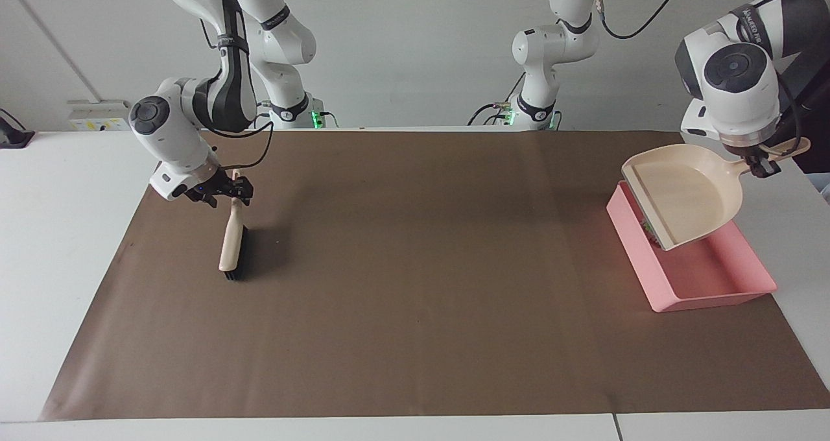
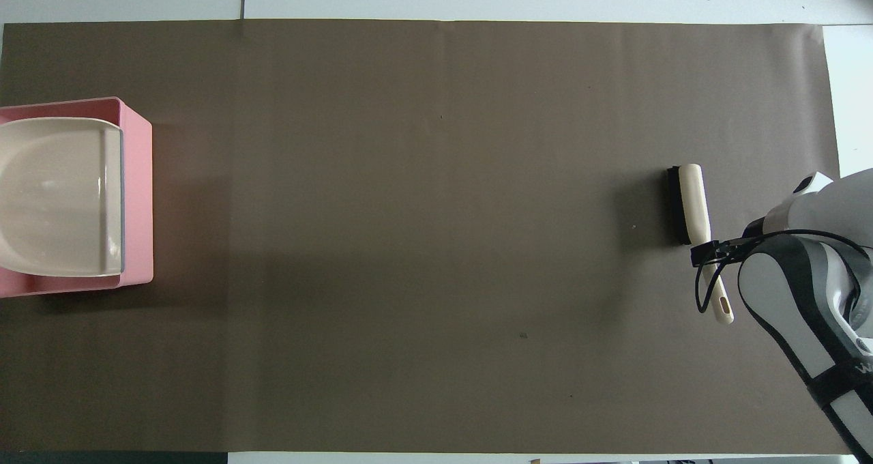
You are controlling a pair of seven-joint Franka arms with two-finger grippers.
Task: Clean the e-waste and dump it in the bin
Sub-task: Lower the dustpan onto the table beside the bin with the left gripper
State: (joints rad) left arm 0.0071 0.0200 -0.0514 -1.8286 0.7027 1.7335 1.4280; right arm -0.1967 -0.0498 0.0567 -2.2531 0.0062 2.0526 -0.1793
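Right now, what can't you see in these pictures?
- E-waste: overhead view, the dustpan held over the bin hides it.
- Bin's floor: overhead view, mostly covered by the dustpan.
- Left gripper: overhead view, cut off by the picture's edge.

The bin is a shallow rectangular pink tray with low sloping walls. It rests flat on the brown mat at the left arm's end of the table, its long sides running toward and away from the robots.

In the overhead view only the bin's rim along one long side and parts of both short ends show; the rest of the interior is covered from above.

In the facing view the floor of the half farther from the robots is exposed and bare.

One small fragment of e-waste, greenish, shows against the inner wall in the half nearer the robots. Its form cannot be determined.
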